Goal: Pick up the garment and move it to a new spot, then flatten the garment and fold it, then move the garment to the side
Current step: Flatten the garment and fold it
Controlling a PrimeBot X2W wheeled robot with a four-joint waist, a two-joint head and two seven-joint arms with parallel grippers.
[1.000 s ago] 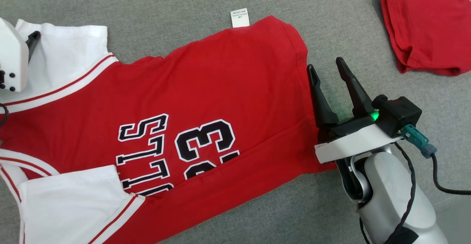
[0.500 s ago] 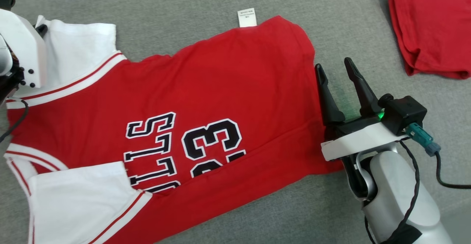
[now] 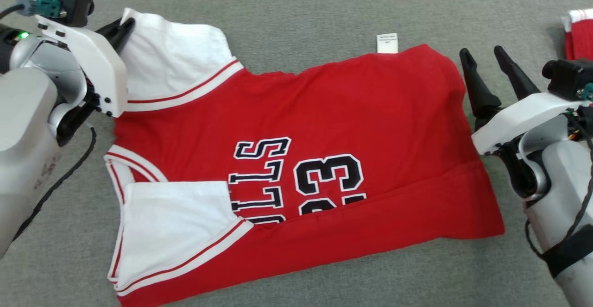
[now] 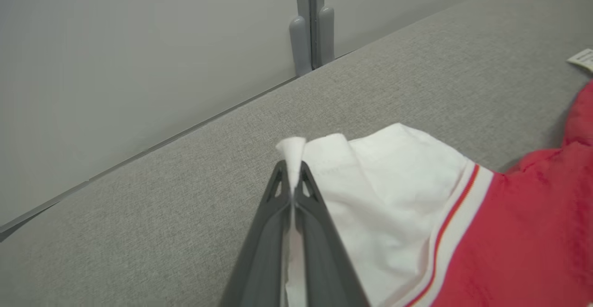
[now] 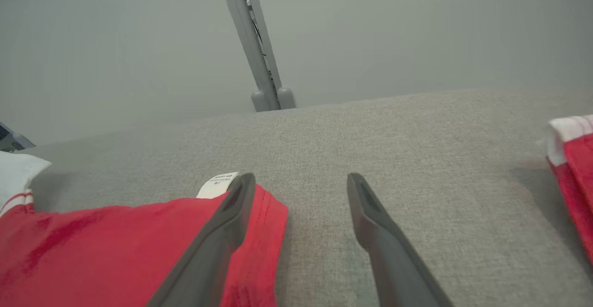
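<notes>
The garment (image 3: 324,126) is a red jersey with white sleeves and black lettering, lying spread on the grey surface. My left gripper (image 3: 126,23) at the upper left is shut on the corner of the far white sleeve (image 3: 176,61). In the left wrist view the fingers (image 4: 303,191) pinch a white tuft of that sleeve (image 4: 380,182). My right gripper (image 3: 481,51) stands open just past the jersey's hem edge on the right. In the right wrist view its left finger (image 5: 227,223) lies over the red hem corner (image 5: 259,233), and nothing sits between the fingers of the right gripper (image 5: 300,182).
A white care tag (image 3: 387,43) sticks out at the jersey's far edge. A second folded red and white garment (image 3: 579,38) lies at the far right, also in the right wrist view (image 5: 572,159). A grey wall with a post (image 4: 310,24) borders the surface's far side.
My left gripper has shut on the white sleeve's corner. The head camera has moved, so the whole picture has shifted to the right. The right gripper stays open beside the hem.
</notes>
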